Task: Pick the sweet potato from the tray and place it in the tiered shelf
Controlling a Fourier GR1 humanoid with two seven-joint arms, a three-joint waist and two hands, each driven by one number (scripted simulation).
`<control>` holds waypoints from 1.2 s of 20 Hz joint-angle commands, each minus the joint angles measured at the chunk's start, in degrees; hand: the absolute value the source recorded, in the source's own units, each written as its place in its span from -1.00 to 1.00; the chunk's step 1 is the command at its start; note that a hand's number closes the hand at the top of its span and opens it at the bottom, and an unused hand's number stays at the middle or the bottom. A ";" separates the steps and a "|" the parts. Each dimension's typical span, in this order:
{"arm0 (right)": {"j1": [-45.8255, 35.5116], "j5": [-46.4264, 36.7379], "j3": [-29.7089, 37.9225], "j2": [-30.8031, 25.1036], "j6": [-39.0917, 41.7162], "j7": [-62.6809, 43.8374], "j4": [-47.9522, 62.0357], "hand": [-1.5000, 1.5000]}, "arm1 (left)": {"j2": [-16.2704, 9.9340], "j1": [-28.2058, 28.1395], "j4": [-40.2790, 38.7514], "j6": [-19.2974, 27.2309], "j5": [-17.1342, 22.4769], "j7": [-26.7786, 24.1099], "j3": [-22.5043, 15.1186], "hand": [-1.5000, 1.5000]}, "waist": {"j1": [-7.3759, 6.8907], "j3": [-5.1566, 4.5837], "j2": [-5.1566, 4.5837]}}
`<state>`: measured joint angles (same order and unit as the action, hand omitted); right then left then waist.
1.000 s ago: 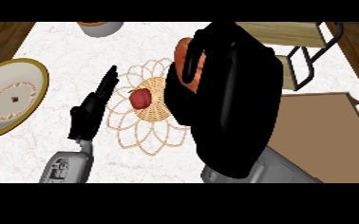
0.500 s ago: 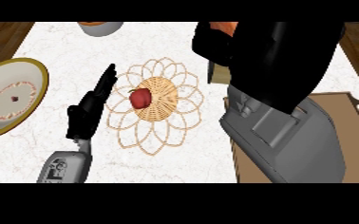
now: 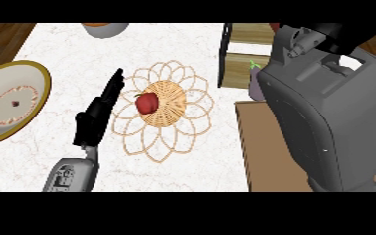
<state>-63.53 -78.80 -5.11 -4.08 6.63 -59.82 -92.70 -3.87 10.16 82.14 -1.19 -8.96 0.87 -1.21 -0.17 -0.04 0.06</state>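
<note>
My right forearm point(image 3: 308, 124) rises along the view's right side, and its black hand point(image 3: 334, 34) sits at the top edge over the wooden tiered shelf point(image 3: 241, 62). The hand's grip is cut off by the view's edge. A small reddish sliver point(image 3: 275, 27) shows just left of that hand, perhaps the sweet potato. The woven flower-shaped tray point(image 3: 176, 115) lies mid-counter with a red pepper point(image 3: 147, 102) on it. My left hand point(image 3: 95, 119) rests open beside the tray's left rim, fingers straight.
A purple eggplant point(image 3: 255, 83) stands next to the shelf. A brown board point(image 3: 266, 144) lies under my right arm. A yellow-rimmed plate point(image 3: 16, 102) is at the far left and a bowl point(image 3: 106, 28) at the top.
My right arm has swung from above the tray to the right and up over the shelf, uncovering the tray and shelf. The left hand has stayed still.
</note>
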 commanded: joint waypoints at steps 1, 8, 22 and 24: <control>0.54 -1.95 0.72 -1.23 0.43 -0.11 1.45 1.00 | 0.15 0.85 -0.24 1.09 -0.99 0.93 0.15 0.00 | 0.05 0.02 0.00; 6.53 -3.08 1.26 -4.95 -9.38 9.40 9.65 1.00 | 0.56 0.00 1.70 0.62 -0.15 1.57 0.09 0.00 | -0.17 0.04 -0.14; 4.98 8.25 10.61 -2.98 -33.44 19.60 20.31 1.00 | 0.79 2.78 -2.55 0.33 -0.70 0.07 0.30 0.00 | -0.10 0.04 -0.17; 0.58 9.13 12.82 -4.31 -35.46 20.66 26.89 1.00 | 1.22 1.12 -0.16 1.32 -1.73 1.02 -0.58 0.00 | -0.51 0.03 -0.21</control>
<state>-60.59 -71.46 6.11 -8.06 -24.96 -41.44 -71.24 -3.46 11.13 82.06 -1.12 -9.50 1.67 -1.14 -0.62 0.02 -0.18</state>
